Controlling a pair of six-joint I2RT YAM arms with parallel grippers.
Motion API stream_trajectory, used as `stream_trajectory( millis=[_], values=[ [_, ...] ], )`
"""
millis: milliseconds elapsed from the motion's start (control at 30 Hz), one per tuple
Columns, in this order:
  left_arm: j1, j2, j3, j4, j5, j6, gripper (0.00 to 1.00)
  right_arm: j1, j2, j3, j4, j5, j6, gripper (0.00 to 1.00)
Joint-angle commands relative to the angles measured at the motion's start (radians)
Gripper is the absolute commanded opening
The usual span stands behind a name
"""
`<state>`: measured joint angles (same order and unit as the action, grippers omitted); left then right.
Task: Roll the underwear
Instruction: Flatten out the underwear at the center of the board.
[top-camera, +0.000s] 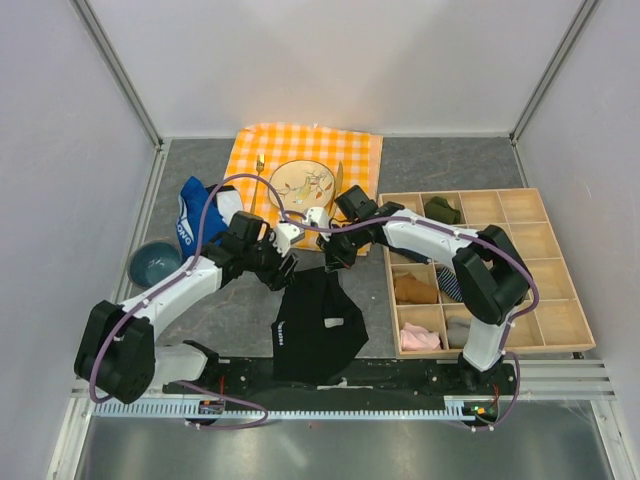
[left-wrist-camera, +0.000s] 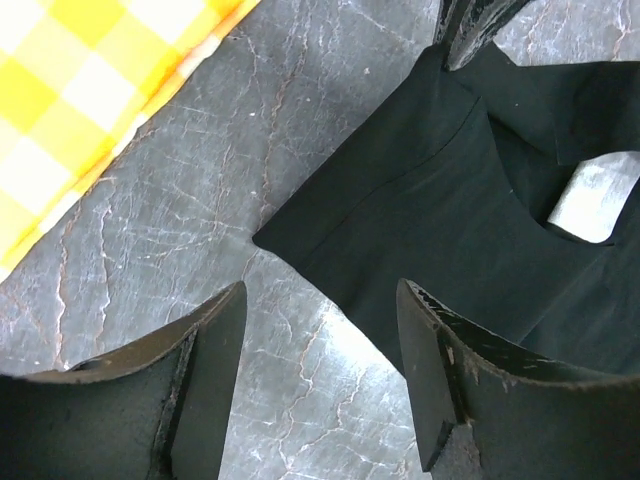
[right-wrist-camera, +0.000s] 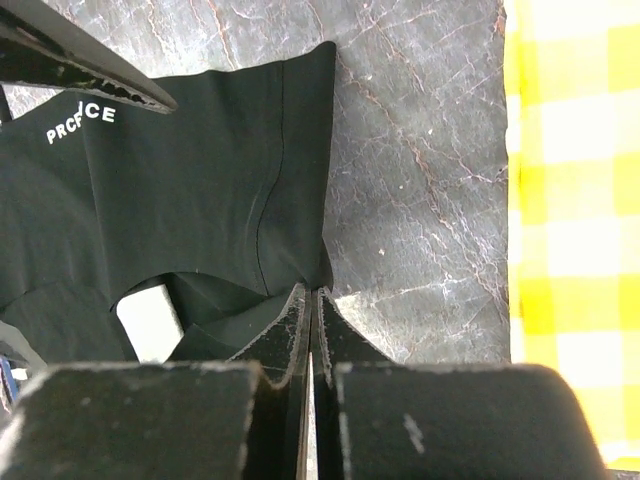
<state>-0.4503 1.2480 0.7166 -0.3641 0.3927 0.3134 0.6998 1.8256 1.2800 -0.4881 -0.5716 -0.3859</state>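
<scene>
On the table, the underwear runs near-to-far, right jaws pinching its far tip, left jaws released.

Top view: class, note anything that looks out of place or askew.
The blue garment lies crumpled beside the bowl, outside the tray that holds other small clothes. The underwear lies askew, a white label showing.

Fixed view high overhead, whole table, both wrist views close, angled down, sharing the underwear
</scene>
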Motion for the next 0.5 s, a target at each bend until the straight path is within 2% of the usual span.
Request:
stream_trajectory(
  millis=[0, 300, 467],
  values=[
    [0.001, 0.062, 0.046, 0.053, 0.084, 0.147, 0.68, -0.017, 0.001, 0.028, 0.011, -0.056, 0.019, 0.02],
    [0.016, 0.270, 0.150, 0.002, 0.080, 0.118, 0.66, -0.069, 0.046, 0.010, 0.029, -0.057, 0.050, 0.03],
    [0.016, 0.337, 0.211, 0.004, 0.077, 0.105, 0.65, -0.086, 0.081, 0.009, 0.029, -0.051, 0.061, 0.04]
  ],
)
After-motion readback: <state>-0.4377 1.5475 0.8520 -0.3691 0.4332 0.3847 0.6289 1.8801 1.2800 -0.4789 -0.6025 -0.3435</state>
